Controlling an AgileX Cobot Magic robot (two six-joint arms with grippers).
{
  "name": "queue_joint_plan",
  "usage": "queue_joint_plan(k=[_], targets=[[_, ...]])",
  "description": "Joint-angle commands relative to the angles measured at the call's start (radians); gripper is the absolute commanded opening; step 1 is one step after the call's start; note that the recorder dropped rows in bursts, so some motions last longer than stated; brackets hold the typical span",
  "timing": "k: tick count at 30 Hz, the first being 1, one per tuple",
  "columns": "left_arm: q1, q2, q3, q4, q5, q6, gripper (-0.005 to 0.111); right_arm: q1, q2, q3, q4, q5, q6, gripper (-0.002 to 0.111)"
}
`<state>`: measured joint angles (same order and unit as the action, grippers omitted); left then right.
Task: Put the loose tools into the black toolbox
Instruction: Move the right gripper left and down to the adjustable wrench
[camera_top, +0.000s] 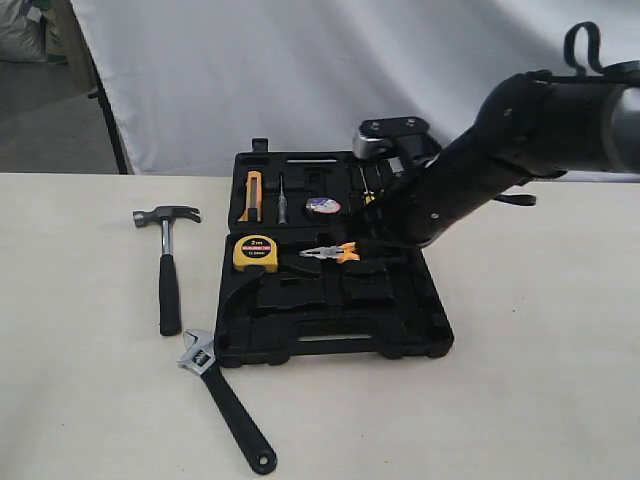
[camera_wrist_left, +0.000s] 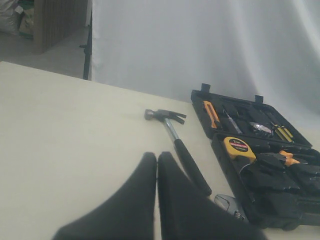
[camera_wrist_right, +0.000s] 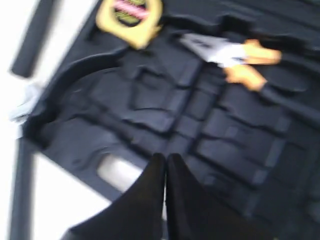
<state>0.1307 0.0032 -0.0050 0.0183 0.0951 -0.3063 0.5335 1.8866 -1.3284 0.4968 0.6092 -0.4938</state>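
The right arm (camera_top: 480, 170) is thick and matte black with rounded joints, and a grey metal band (camera_top: 628, 125) rings its far end. A black cable (camera_top: 570, 45) loops above it. A silvery plate (camera_top: 392, 135) with dark screws sits near the wrist. The left hand (camera_wrist_left: 157, 157) and right hand (camera_wrist_right: 165, 159) each have two plain black fingers that taper to a point.

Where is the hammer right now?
In the exterior view the hammer lies on the table, left of the open toolbox, its handle end near the wrench.

The cream table (camera_top: 520, 400) carries the black toolbox (camera_top: 380, 300), hammer (camera_top: 169, 270) and wrench (camera_top: 225, 400).
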Motion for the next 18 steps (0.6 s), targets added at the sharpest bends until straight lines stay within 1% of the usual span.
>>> queue_joint_plan(k=[1,7,9,11,15,16,18], targets=[[0.025,-0.003,-0.003,0.004,-0.007,-0.005,0.001,0.117,-0.013,0.003,0.007,0.029,-0.008,0.002],[0.025,-0.003,-0.003,0.004,-0.007,-0.005,0.001,0.288,0.018,0.003,-0.010,0.049,-0.008,0.002],[0.025,-0.003,-0.003,0.004,-0.007,-0.005,0.001,0.332,0.034,0.003,-0.015,0.039,0.000,0.004],[0.025,-0.003,-0.003,0.004,-0.007,-0.005,0.001,0.370,0.050,0.003,-0.017,0.018,0.017,0.013],[0.025,-0.003,-0.003,0.004,-0.007,-0.005,0.001,0.432,0.094,0.003,-0.037,-0.038,0.082,0.044],[0.025,-0.003,-0.003,0.004,-0.007,-0.005,0.001,0.445,0.106,0.003,-0.037,-0.044,0.082,0.050],[0.025,-0.003,-0.003,0.004,-0.007,-0.005,0.001,0.464,0.132,0.003,-0.039,-0.045,0.066,0.055]])
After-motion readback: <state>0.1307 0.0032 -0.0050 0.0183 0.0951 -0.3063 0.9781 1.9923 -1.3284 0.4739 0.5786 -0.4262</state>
